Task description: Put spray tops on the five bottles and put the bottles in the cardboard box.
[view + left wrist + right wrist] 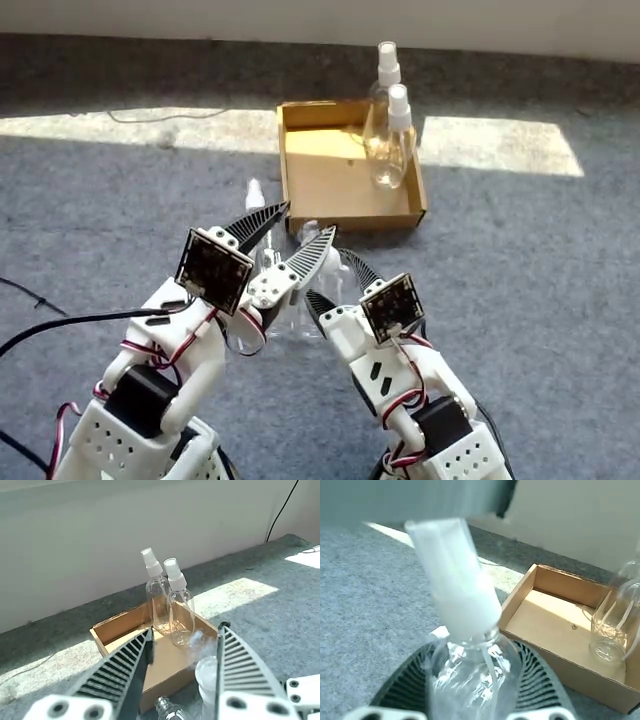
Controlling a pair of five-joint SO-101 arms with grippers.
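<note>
The cardboard box lies on grey carpet at 12 o'clock from both arms. Two capped bottles stand upright and touching in its 1 o'clock corner. The right gripper sits just short of the box's 6 o'clock wall, and its fingers are closed around the clear body of a third bottle. That bottle's white spray top leans toward 11 o'clock in the right wrist view. The left gripper hangs at 10 o'clock from the right one, its two ribbed fingers about half open and gripping nothing. An uncapped bottle neck shows below them. Another white top stands on the carpet just off the box's 8 o'clock corner.
</note>
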